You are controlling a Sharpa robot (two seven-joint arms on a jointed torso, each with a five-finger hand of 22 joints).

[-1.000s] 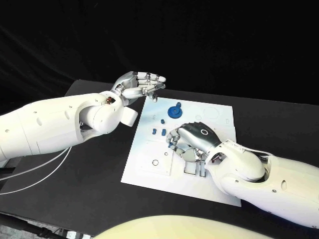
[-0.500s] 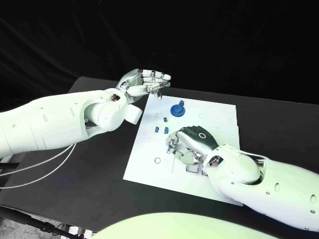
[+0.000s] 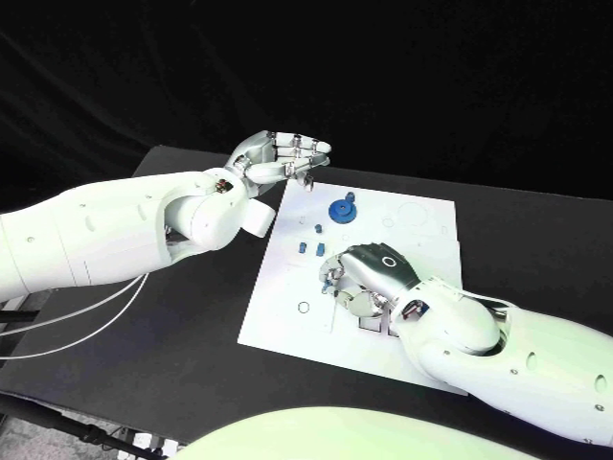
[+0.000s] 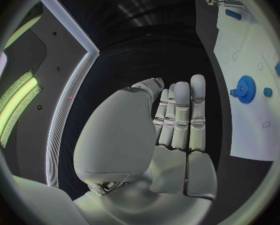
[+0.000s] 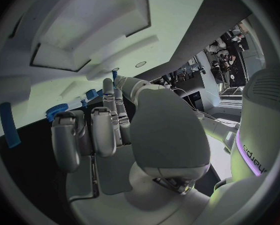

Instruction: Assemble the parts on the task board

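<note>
Now right hand [image 3: 366, 271] over task board [image 3: 418, 235], fingers curled (grasp unclear); left hand [image 3: 277, 158] fingers together, empty.

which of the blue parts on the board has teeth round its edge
The blue gear, the large round one near the board's far edge by the left robot hand. The other blue parts are small and plain.

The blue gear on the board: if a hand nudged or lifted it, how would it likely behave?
The blue gear looks like a small rigid plastic disc, so probably stiff and light. It appears to lie flat on the task board, so a push would more likely slide it than tip it. Its toothed rim should give fingers some grip, though it might roll if stood on edge.
</note>
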